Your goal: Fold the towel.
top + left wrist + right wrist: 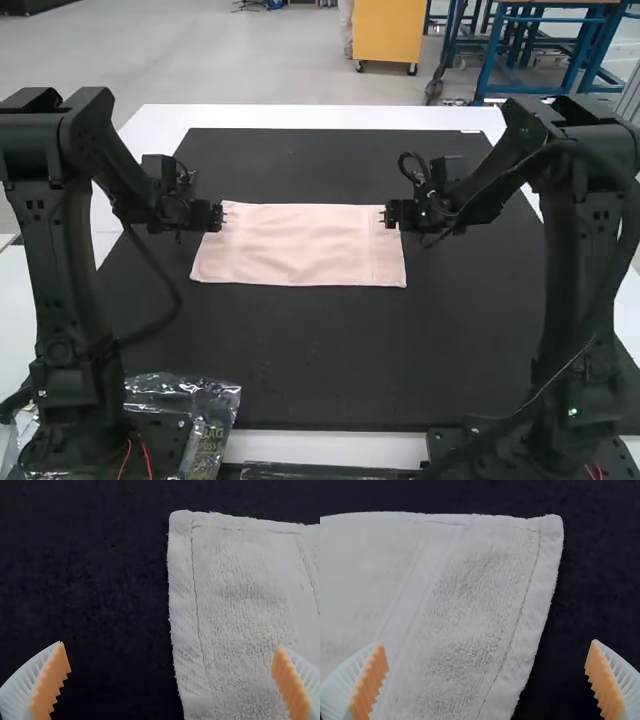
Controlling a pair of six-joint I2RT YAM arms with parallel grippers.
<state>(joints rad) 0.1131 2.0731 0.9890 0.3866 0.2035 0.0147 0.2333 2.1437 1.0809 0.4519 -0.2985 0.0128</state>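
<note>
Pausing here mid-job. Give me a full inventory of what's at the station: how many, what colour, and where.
towel: one, pale pink, laid flat in a wide rectangle on the mat, toward its far side
mat: one, black, under the towel
table: one, white, under the mat
plastic bag: one, clear, beside the left arm's base
red wires: a few, red, at the bases of both arms
arms: two, black, left arm at the left, right arm at the right
left gripper: one, white ribbed fingers with orange pads, open, by the towel's far left corner
right gripper: one, same colours, open, by the towel's far right corner
</note>
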